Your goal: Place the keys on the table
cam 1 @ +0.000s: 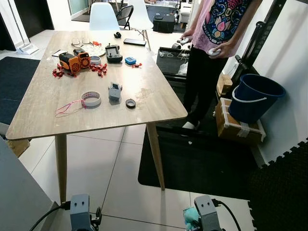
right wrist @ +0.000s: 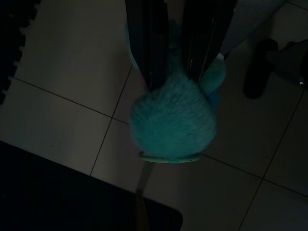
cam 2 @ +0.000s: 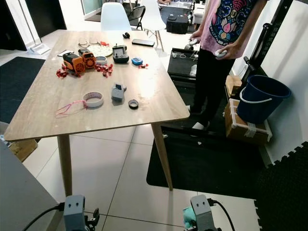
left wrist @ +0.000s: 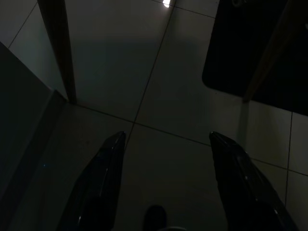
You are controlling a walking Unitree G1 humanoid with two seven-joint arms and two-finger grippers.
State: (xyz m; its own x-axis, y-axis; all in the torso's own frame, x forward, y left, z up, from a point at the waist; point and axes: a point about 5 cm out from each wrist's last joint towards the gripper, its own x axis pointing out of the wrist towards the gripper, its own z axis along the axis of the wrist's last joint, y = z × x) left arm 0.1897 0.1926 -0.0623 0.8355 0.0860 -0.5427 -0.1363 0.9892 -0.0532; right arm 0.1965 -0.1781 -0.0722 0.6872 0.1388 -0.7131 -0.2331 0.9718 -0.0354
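The keys hang from a fluffy teal pom-pom (right wrist: 173, 115), with a pale ring (right wrist: 168, 158) below it. My right gripper (right wrist: 175, 72) is shut on the pom-pom, low over the tiled floor; the teal tuft (cam 1: 191, 217) also shows beside my right wrist at the bottom of the left eye view. The wooden table (cam 1: 96, 120) stands ahead, its near edge well above and beyond both arms. My left gripper (left wrist: 167, 139) hangs open over the floor tiles near a table leg, holding nothing.
On the table lie a tape roll (cam 1: 91, 98), a small grey device (cam 1: 114, 90), an orange gadget (cam 1: 74, 60) and other small items. A person (cam 1: 216, 29) stands to the table's right, holding controllers. A blue bucket (cam 1: 252, 96) sits on a box. A black mat (cam 1: 202, 163) lies to the right.
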